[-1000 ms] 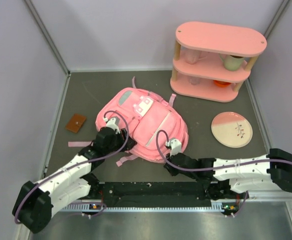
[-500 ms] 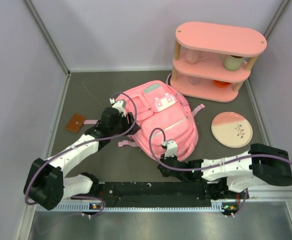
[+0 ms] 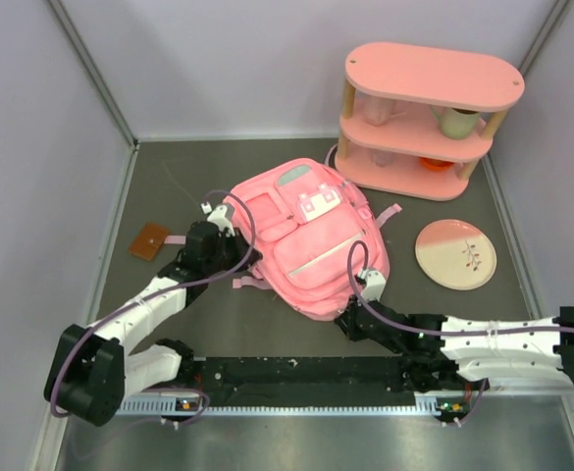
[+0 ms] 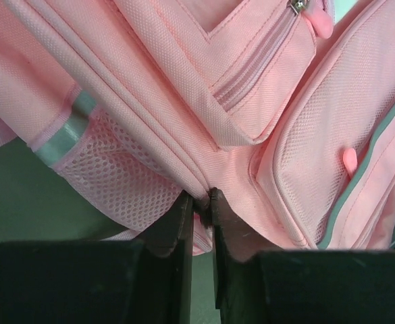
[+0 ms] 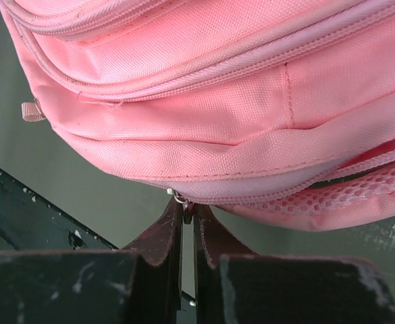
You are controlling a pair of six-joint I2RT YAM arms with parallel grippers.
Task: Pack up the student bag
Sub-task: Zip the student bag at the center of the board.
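Pinching bag [image 3: 311,231] seam w/ L gripper [image 4: 198,202], zip pull [image 5: 177,198] w/ R gripper [image 5: 187,209], both clamped. Prob best tugging slow n straight, L bracing.

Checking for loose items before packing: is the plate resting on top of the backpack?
No, the plate lies on the table beside the student bag, apart from it, in the top view.

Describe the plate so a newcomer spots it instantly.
Start at the pink oval shelf unit in the far right corner. Just in front of it, right of the pink backpack, lies the plate. It is the only flat round thing there: half pink, half cream, with a leaf sprig.
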